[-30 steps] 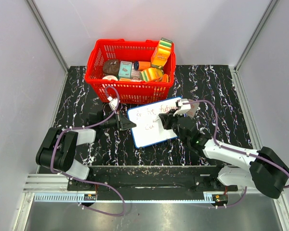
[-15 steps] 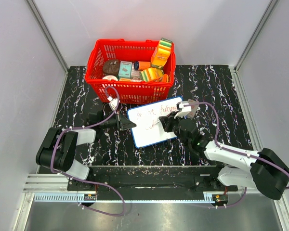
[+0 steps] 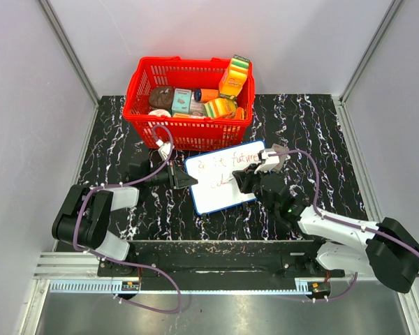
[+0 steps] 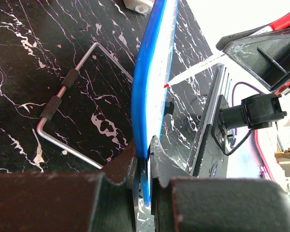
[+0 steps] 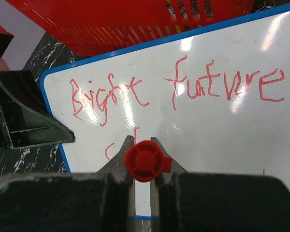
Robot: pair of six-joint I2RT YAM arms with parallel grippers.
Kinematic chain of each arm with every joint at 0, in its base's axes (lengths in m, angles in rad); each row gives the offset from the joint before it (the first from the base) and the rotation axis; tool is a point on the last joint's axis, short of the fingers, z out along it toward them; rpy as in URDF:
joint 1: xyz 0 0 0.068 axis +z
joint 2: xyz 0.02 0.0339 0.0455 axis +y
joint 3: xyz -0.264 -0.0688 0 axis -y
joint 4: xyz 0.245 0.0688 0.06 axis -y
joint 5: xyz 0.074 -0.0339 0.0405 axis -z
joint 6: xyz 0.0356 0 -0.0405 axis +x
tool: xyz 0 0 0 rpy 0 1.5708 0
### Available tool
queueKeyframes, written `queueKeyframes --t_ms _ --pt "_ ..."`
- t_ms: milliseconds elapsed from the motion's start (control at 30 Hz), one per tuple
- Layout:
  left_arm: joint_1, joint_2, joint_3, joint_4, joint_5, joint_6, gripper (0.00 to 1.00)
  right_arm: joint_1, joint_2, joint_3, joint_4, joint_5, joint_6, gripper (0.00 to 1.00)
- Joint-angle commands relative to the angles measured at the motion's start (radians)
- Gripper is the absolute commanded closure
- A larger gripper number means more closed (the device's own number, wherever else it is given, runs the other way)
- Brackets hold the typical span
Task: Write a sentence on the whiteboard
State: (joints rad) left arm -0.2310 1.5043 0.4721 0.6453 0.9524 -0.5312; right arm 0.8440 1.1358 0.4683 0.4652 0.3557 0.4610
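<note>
Blue-framed whiteboard [image 3: 213, 194] bears red sentence [image 5: 176, 79] "Bright future", plus strokes below.

The basket [image 3: 188, 134] stands at the far edge of the table [image 3: 321, 132], a little left of the middle, with packages [image 3: 182, 101] in it. The whiteboard [image 3: 213, 194] is just before the basket, near the table's middle. The left gripper [image 3: 190, 181] pinches the board's left edge. The right gripper [image 3: 239, 179] is over the board's right part and grips a marker [image 5: 144, 161]. The sentence [image 5: 222, 86] runs along the board's far edge, and a second line starts below it, on the left.
</note>
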Motion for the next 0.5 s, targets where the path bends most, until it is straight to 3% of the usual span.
queueKeyframes --t_ms 0,467 --pt "-0.019 -0.003 0.011 -0.041 -0.106 0.109 1.00 -0.006 -0.030 -0.003 -0.020 0.063 -0.013 1.00" --pt "-0.019 -0.004 0.011 -0.044 -0.106 0.111 1.00 -0.008 -0.053 0.061 0.024 0.095 -0.061 1.00"
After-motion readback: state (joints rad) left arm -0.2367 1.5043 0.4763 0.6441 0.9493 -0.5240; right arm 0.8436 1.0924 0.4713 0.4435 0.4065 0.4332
